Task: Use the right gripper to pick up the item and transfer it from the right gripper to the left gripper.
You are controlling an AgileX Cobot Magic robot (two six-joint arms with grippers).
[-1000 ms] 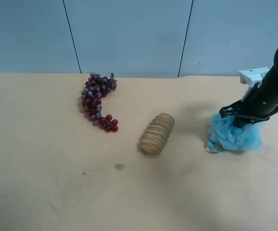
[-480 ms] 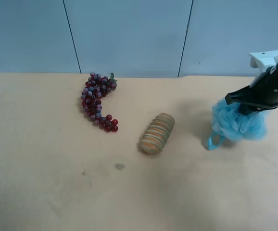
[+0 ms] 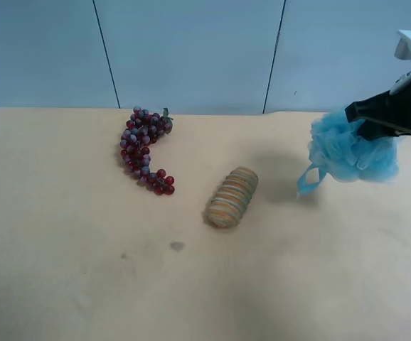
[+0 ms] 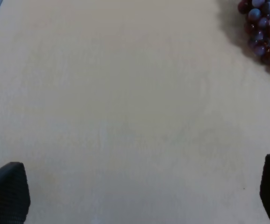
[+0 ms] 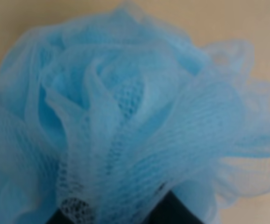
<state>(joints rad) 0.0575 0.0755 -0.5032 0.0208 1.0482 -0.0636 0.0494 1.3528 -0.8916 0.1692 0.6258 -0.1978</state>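
pouf (image 3: 351, 153) hangs clear of table (image 3: 84, 270), clamped in right gripper (image 3: 362, 126), jaws near closed on mesh. left gripper (image 4: 139, 193) wide, holds nothing. pouf likely light, soft, squashy, not fragile; left should bite deep into ruffles, not thin loop (image 3: 308, 179).

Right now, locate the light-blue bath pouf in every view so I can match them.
Exterior high: bath pouf at the right edge, held by the right tool above the table.
Right wrist: fills nearly the whole picture.
Left wrist: not in it.
Shared landmark: the tan table, in all three.
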